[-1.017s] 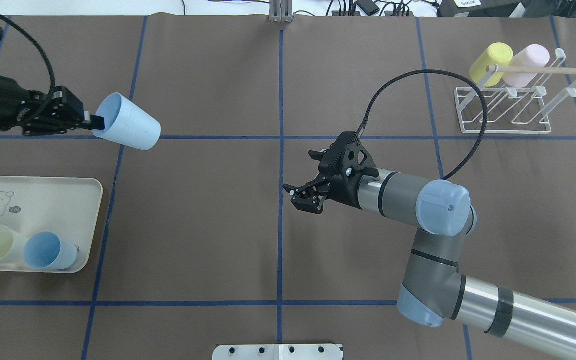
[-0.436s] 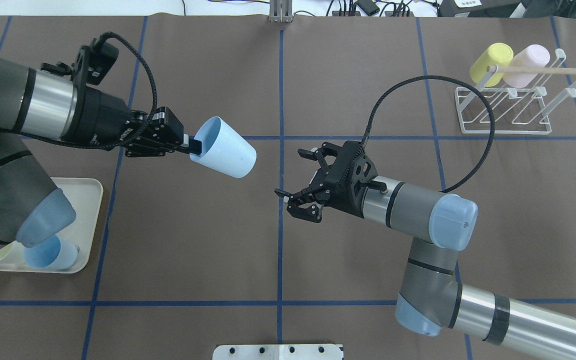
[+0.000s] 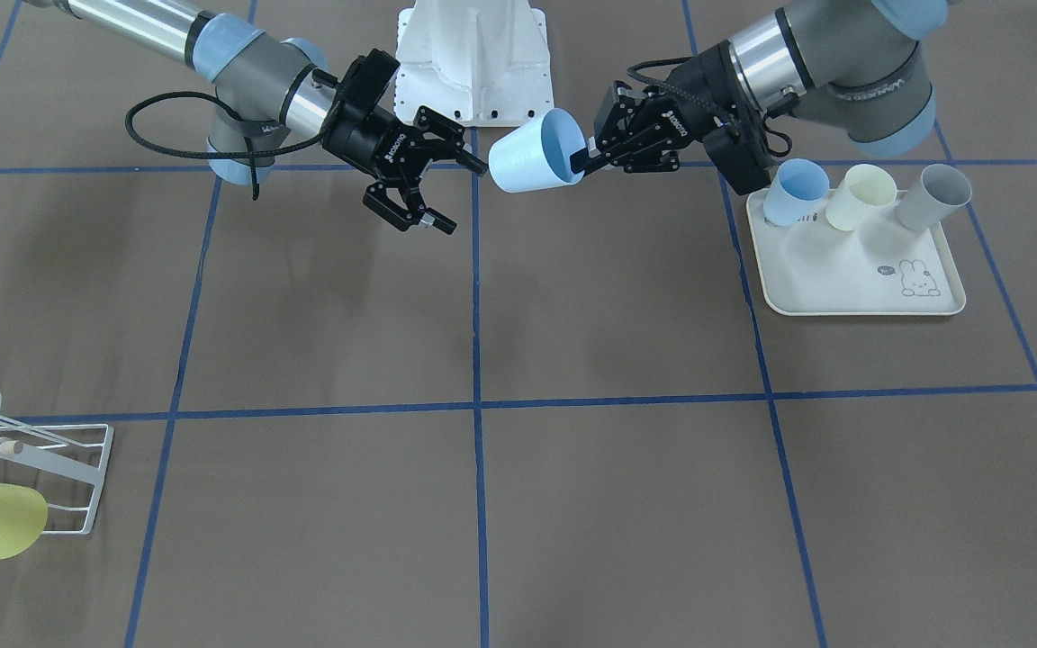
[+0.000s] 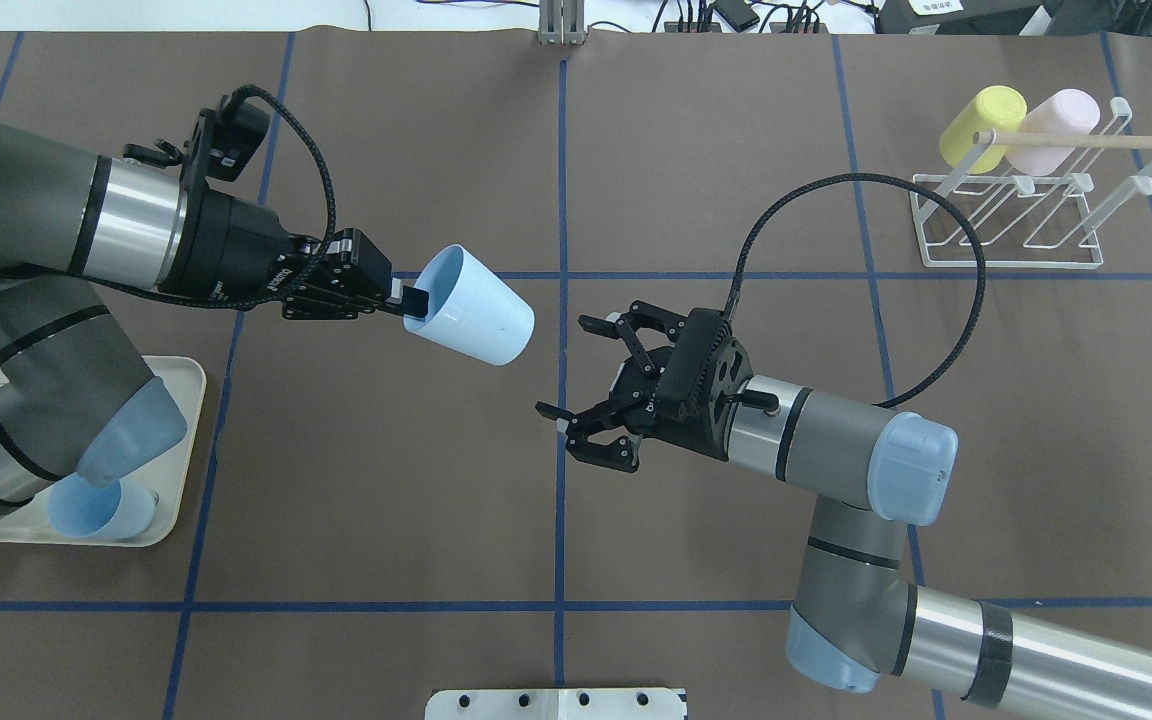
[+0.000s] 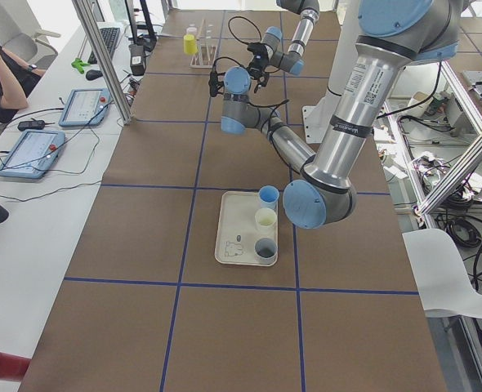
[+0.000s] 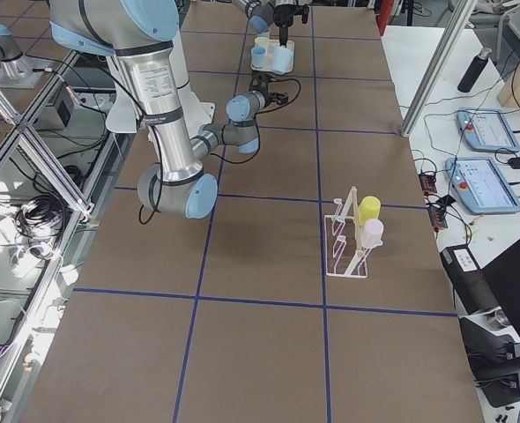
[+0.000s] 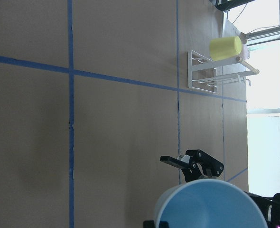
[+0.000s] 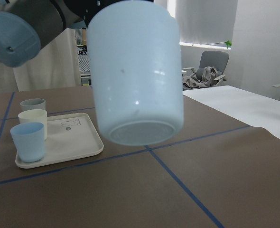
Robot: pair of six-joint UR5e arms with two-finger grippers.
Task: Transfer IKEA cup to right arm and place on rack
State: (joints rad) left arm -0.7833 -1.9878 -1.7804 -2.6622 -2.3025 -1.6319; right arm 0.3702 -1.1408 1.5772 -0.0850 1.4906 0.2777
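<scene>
The cup [image 4: 471, 320] is clamped at its rim by the left gripper [image 4: 412, 300], base turned outward, so that it can be taken by the spread-apart right gripper [image 4: 566, 368].

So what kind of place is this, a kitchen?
Probably a robotics lab, not a kitchen. The left arm and right arm work over a table gridded with blue tape, the left gripper holding a pale blue cup, and control tablets sit on a side desk.
</scene>
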